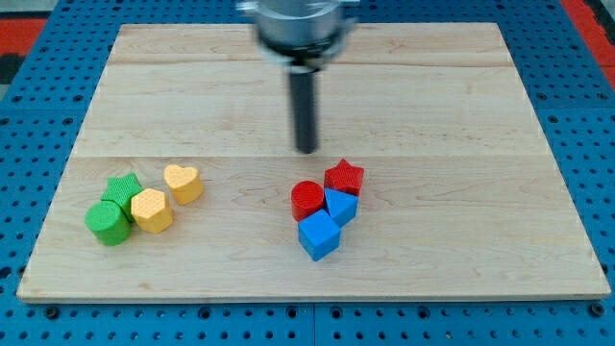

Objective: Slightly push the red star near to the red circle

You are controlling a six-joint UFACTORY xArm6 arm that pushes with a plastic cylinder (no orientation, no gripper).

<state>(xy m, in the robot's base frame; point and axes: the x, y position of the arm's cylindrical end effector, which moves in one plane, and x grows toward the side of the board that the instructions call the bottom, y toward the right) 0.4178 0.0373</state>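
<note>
- Wooden board (461, 86) lying flat on a blue perforated surface (19, 115), pale planks running from the view's left to the view's right.
- My tip (307, 150) moving fast just over the board near its middle, a little toward the view's top from the red cluster; plain dark rod hanging from a blurred metal mount (298, 24) at the top edge; no jaws, nothing carried or held.
- Tip apart from every block, with bare wood between it and the nearest ones.
- Red star (344, 178) toward the view's bottom and slightly to the right of the tip, nearer the board's bottom edge than its top edge.
- Red circle (307, 199) just beside the star, on its lower-left side; the two touching or very nearly so, cannot tell which.
- Blue triangular block (340, 206) pressed in under the star, at the circle's right.
- Blue cube (319, 235) below both, closest of this group to the bottom edge.
- Second cluster well apart, toward the board's bottom-left corner: yellow heart (183, 183), yellow hexagon (151, 210), green star (123, 190), green cylinder (108, 222).
- Green cylinder nearest the left edge; yellow heart farthest from it, close beside the hexagon.
</note>
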